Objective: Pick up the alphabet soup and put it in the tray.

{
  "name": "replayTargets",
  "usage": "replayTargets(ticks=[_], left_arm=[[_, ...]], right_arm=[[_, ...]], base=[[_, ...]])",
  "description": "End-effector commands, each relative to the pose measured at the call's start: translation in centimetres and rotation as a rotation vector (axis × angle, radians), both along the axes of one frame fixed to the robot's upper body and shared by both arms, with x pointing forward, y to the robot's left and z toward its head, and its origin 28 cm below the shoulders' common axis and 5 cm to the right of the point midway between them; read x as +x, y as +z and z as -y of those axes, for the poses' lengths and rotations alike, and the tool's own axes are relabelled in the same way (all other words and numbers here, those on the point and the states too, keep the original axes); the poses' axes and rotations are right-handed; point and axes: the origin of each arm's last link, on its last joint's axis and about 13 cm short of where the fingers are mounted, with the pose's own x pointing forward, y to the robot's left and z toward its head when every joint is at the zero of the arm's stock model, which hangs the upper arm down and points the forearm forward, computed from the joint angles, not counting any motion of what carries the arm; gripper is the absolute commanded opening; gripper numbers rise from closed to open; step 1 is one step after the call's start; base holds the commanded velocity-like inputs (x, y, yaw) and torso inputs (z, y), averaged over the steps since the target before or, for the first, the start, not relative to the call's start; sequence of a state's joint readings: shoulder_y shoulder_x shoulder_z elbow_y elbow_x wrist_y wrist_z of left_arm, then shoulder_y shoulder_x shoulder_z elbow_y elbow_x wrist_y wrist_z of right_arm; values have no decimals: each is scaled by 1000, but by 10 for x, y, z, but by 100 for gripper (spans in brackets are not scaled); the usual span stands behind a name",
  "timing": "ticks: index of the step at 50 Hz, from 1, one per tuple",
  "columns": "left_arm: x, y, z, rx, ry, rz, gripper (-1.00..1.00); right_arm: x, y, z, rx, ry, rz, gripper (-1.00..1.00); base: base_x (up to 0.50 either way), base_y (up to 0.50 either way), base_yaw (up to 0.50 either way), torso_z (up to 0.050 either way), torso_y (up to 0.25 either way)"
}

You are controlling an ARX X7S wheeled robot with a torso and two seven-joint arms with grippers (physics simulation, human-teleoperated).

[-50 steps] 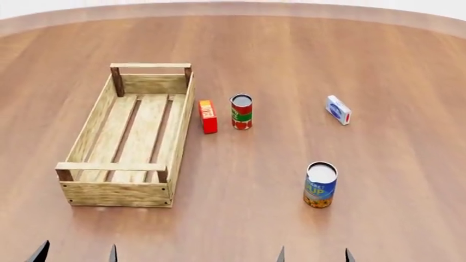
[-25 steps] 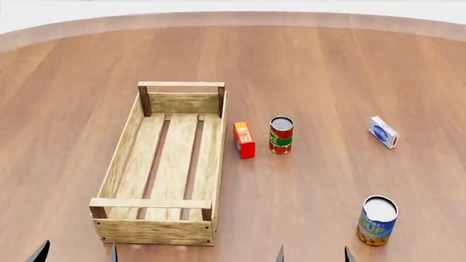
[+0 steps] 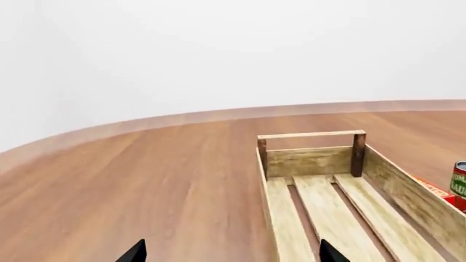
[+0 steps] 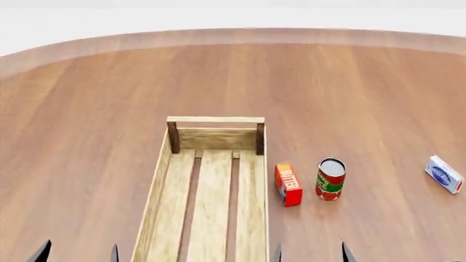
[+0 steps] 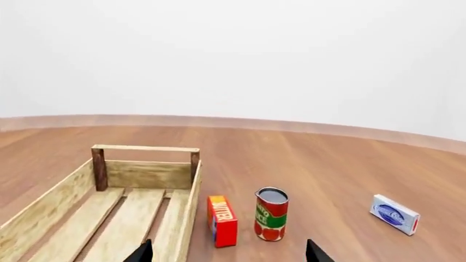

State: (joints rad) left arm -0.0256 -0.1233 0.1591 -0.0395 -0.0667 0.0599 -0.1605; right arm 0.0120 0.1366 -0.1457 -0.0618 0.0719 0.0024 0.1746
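Note:
The alphabet soup can is out of view in every current frame. The tray point(image 4: 213, 121), a long light-wood crate with darker corner posts, lies on the table at the middle of the head view and runs off its bottom edge; it also shows in the left wrist view point(image 3: 311, 135) and the right wrist view point(image 5: 145, 149), and is empty. My left gripper point(image 4: 78, 253) is open, only its dark fingertips showing at the bottom left, left of the tray. My right gripper point(image 4: 309, 252) is open and empty at the bottom, just right of the tray.
A red butter box point(image 4: 287, 184) stands right of the tray, with a red and green can point(image 4: 330, 179) next to it. A small white and blue box point(image 4: 443, 174) lies at the far right. The round table's far edge point(image 4: 233, 37) curves across the back.
The head view has swung up and to the left: the tray, butter box and red-green can have slid right and down, and the alphabet soup can has dropped out of the frame.

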Motion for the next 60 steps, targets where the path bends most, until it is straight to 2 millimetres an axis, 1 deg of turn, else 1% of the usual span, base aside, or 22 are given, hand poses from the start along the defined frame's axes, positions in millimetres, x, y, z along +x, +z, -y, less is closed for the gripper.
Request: replayTargets(ticks=[1,11,17,22,24,34,45,52,55,60], left_arm=[[0,0,0,2,-2,-2,100],[1,0,1,1,-6,-3,100],[2,1,0,4,-6,-1,100],[1,3,0,2,-7,2,100],[1,2,0,4,-8,0,100],[3,1,-1,5,-8,-2,100],[8,-3,-1,0,-8,-10,100],[10,-3,-2,-1,-10,-10,100],[9,-3,-2,-1,-11,-12,100],[10,-1,-2,3,-12,-9,100]], right_arm=[[1,-1,1,5,1,-3,100],[2,-2,2,7,-4,-8,100],[4,-4,6,15,-13,-23,100],[5,-2,8,32,-20,-37,100],[4,3,10,81,-17,-51,100],[-10,22,26,116,-49,-94,100],[-33,47,49,138,-78,-150,100],[-49,65,59,142,-102,-151,100],[-58,76,67,140,-129,-151,100],[-70,85,75,127,-165,-148,100]], base=[[461,289,0,0,0],[476,283,0,0,0],[486,157,0,0,3],[19,0,0,0,0],[0,0,0,0,0],[0,0,0,0,0],[0,0,0,0,0],[0,0,0,0,0],[0,0,0,0,0],[0,0,0,0,0]])
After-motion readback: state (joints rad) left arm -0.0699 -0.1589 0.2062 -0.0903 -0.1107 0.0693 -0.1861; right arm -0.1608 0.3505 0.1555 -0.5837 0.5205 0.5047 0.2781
